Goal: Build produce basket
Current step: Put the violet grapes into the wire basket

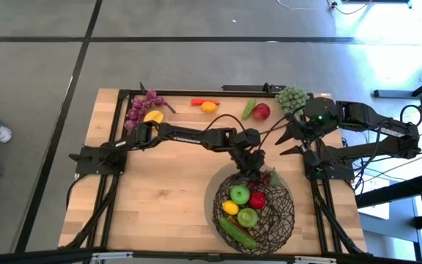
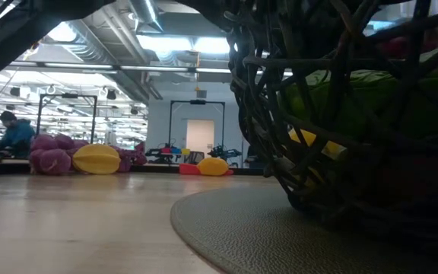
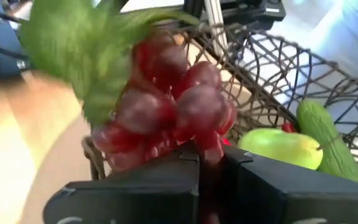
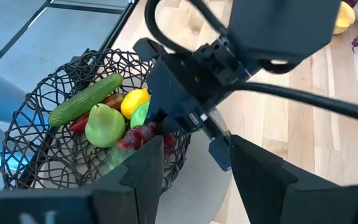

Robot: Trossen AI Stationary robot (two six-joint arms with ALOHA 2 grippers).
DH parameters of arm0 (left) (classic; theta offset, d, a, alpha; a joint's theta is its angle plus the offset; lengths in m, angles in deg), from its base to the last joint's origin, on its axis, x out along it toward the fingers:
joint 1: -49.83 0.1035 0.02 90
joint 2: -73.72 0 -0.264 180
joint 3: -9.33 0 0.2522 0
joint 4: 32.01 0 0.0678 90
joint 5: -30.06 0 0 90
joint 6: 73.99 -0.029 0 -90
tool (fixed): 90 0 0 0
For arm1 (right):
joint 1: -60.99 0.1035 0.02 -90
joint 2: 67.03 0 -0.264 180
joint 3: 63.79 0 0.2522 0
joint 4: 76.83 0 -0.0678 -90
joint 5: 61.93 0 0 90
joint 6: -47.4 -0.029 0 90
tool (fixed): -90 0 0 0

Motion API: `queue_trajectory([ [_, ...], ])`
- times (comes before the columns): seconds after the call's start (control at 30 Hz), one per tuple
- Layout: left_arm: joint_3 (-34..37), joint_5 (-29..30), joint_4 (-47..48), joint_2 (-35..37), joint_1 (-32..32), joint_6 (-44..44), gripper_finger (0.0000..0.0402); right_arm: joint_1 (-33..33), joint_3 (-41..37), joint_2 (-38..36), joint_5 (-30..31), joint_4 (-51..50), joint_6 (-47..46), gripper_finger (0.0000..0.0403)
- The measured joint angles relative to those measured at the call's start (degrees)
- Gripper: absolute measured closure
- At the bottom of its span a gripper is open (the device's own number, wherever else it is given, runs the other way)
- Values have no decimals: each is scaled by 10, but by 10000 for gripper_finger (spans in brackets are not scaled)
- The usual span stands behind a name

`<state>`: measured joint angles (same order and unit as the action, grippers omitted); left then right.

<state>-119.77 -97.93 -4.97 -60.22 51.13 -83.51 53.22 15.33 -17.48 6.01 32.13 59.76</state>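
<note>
High view: the left tool [image 1: 253,166] hangs over the far rim of the dark woven wire basket [image 1: 284,220], clamped on a red grape bunch with a green leaf [image 3: 166,106]. This basket sits at the wooden table's [image 1: 160,198] near right edge, holding apples, a lemon and a cucumber. Bare table lies to its left. The right tool [image 1: 293,139], fingers apart and holding nothing, waits beside green grapes [image 1: 293,97]. Low view is partly blocked by basket mesh.

The basket [image 2: 280,114] looms close, a yellow fruit [image 2: 97,159] beside purple grapes [image 2: 50,156] far behind.
</note>
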Motion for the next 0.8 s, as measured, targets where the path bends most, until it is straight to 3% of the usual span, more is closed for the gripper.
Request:
queue_trajectory([
  [0.23, 0, 35, 0, -8, -3, 13, 401, 0, 0, 0, 0, 0, 0, 226],
  [0.43, 0, 111, 7, -7, -10, 26, 383, 0, 0, 0, 0, 0, -1, 226],
  [0.8, 0, 120, 5, -7, -20, 16, 335, 0, 0, 0, 0, 0, -2, 226],
])
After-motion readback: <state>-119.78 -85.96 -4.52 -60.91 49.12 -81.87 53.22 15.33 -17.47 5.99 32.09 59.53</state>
